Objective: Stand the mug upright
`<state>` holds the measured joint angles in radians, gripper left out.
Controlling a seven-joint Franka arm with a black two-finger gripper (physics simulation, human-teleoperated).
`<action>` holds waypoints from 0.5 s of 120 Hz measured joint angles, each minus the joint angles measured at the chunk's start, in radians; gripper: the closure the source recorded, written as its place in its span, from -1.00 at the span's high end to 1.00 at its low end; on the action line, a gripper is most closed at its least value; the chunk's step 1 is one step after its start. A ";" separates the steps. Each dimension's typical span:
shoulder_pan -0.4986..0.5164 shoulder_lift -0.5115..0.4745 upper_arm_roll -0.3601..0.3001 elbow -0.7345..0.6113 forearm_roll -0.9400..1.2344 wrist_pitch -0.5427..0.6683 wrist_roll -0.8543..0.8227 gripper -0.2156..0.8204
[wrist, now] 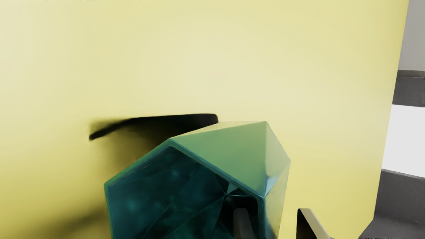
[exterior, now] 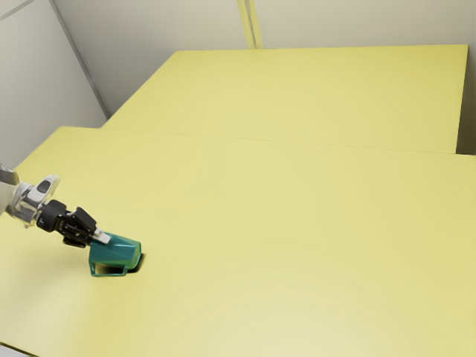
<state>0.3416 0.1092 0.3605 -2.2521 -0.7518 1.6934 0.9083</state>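
Mug (exterior: 119, 251) lies tipped; the end effector (exterior: 101, 237), narrowly parted, seemingly straddles its wall.

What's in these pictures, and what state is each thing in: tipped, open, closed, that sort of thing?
Mug: tipped on its side, not upright; its mouth faces the pincer.
Pincer: open, its two fingers apart with the mug's wall between them and a gap showing beside the outer finger.
Arm: reached out to the mug, coming in from the exterior view's left.
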 joint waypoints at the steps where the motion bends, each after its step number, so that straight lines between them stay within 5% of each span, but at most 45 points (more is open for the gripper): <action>1: 0.000 0.000 0.000 0.000 -0.001 -0.002 0.001 -0.57; 24: 0.000 -0.012 0.000 0.004 -0.009 -0.032 0.022 -0.81; 60: 0.003 -0.114 -0.008 0.006 -0.006 -0.073 0.034 -0.91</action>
<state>0.3441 -0.0052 0.3521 -2.2462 -0.7583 1.6201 0.9425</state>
